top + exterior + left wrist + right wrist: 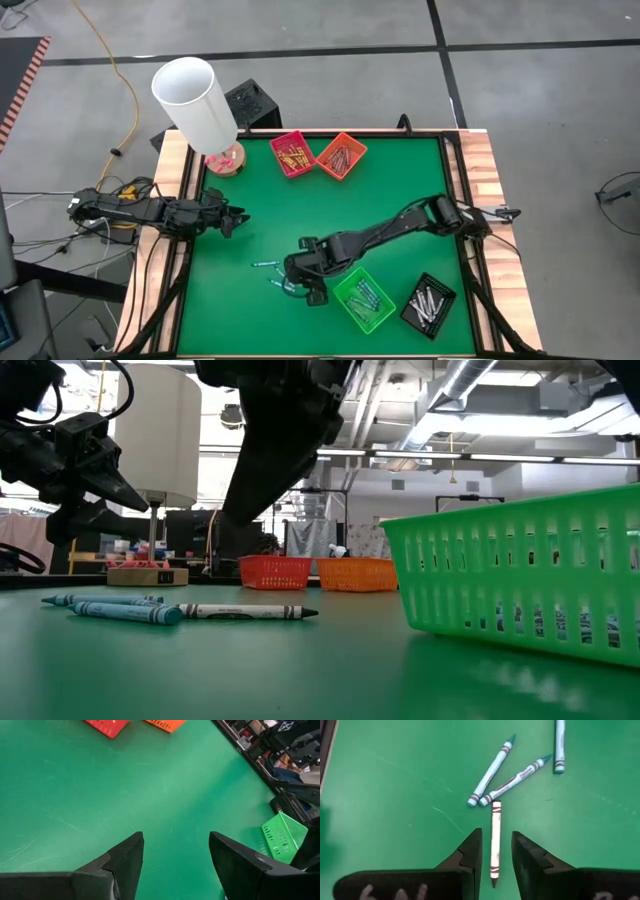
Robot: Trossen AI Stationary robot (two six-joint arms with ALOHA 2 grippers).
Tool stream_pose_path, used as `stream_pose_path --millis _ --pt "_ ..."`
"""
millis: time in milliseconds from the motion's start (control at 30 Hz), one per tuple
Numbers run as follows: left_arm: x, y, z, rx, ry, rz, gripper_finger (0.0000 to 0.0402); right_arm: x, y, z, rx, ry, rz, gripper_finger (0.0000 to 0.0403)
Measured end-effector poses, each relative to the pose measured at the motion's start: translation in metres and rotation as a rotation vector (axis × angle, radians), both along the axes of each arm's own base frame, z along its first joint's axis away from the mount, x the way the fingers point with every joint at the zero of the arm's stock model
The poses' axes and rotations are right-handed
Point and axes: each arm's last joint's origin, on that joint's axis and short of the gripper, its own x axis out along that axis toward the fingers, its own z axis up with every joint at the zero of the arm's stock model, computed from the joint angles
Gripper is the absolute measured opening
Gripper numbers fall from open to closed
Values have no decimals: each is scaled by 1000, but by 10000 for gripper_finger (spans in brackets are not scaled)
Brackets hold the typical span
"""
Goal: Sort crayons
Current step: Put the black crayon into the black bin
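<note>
Right claw (495,852) narrowly open astride a white crayon (495,837), teal crayons (512,780) just beyond, green tray (365,300) beside.

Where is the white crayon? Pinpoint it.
Right wrist view: the white crayon lies on the green mat between the open right gripper's fingers, beside three teal crayons.

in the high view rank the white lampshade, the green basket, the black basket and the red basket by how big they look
1. white lampshade, clearly largest, though it stands taller and nearer the camera, which may inflate it
2. green basket
3. black basket and red basket look about alike, so I would not rank them
</note>
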Motion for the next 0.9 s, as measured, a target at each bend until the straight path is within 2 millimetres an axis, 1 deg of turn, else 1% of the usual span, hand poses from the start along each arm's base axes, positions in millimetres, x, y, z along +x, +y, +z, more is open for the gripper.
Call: stream_pose_path --millis 133,233,300,367,400,600,700,900 --pt "0 0 0 0 0 0 215 3 -6 1 6 -10 -19 101" --pt "0 0 0 0 0 0 215 4 -6 1 9 -24 -22 101" --pt "0 0 0 0 0 0 215 9 -5 -9 7 -17 -22 101" --pt "0 0 0 0 1 1 215 8 -4 -18 -6 20 -14 101" --pt "0 0 0 0 0 1 215 9 -2 -27 -14 38 -9 101" --pt "0 0 0 0 1 1 215 14 -1 -39 -23 41 -10 101" --pt "0 0 0 0 0 1 215 14 -2 -47 -33 76 -10 101" --pt "0 0 0 0 0 1 215 15 -1 -55 -37 89 -8 101"
